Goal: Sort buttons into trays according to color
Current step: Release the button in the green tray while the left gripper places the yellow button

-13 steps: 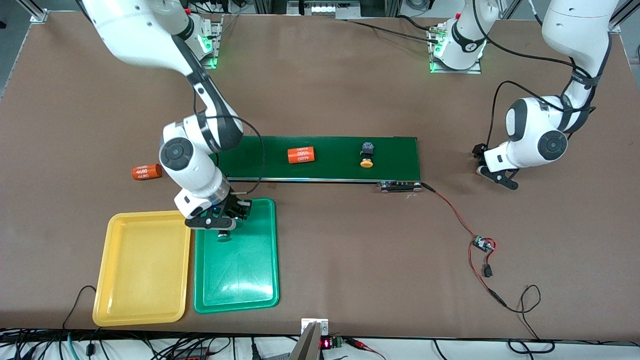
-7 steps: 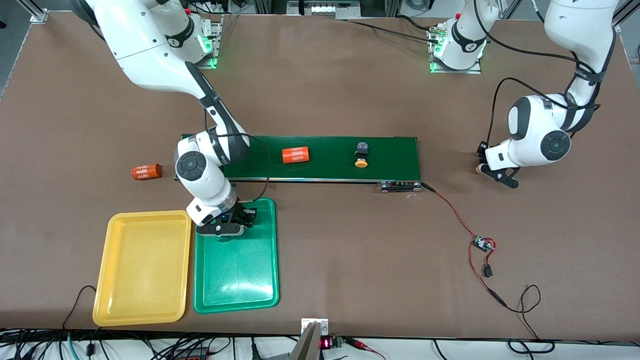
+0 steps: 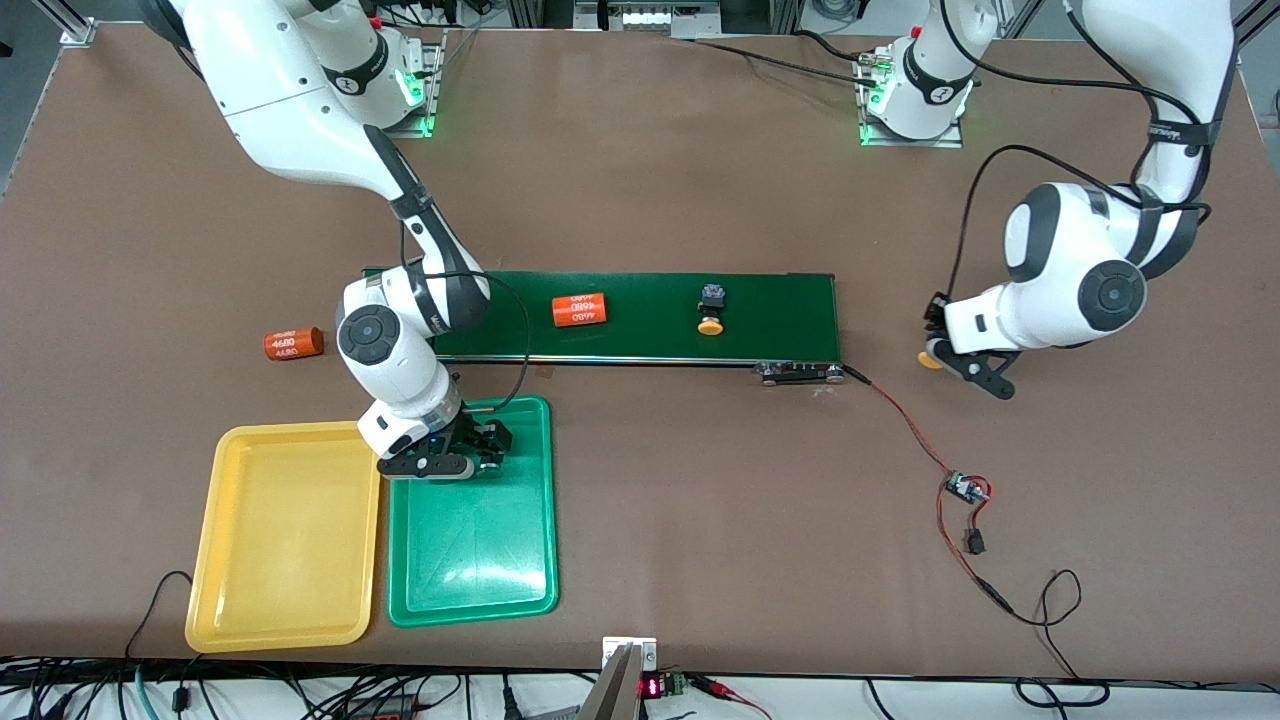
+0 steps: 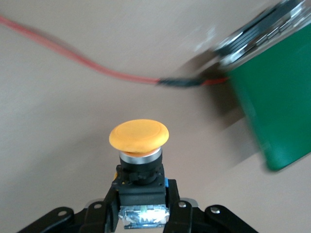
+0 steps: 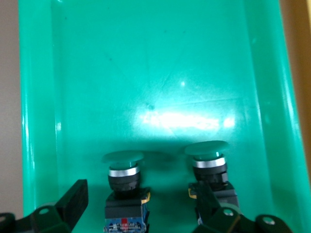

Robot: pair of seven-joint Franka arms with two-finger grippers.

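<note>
Right gripper (image 3: 452, 458) hangs low over the green tray (image 3: 470, 560), at the tray's end nearest the conveyor belt (image 3: 640, 318), with its fingers (image 5: 73, 201) spread wide and holding nothing. The right wrist view shows two green-capped buttons lying side by side on the tray floor: one green button (image 5: 124, 184) sits between the spread fingers, and the other green button (image 5: 210, 167) lies just beside it, partly covered by one finger. The yellow tray (image 3: 285, 535) sits touching the green tray, toward the right arm's end of the table. Left gripper (image 3: 950, 352) is over bare table off the belt's end, toward the left arm's end of the table, and is clamped on the dark body of a yellow button (image 4: 139, 160), cap pointing away from the wrist. A second yellow button (image 3: 711, 309) lies on the belt, cap toward the front camera. An orange cylinder (image 3: 580, 310) with white print also lies on the belt, nearer the right arm's end than that button. Another orange cylinder (image 3: 293, 343) rests on the table off the belt's end at the right arm's side. A red cable (image 3: 900, 420) runs from the belt's end to a small circuit board (image 3: 966, 489) nearer the front camera.
</note>
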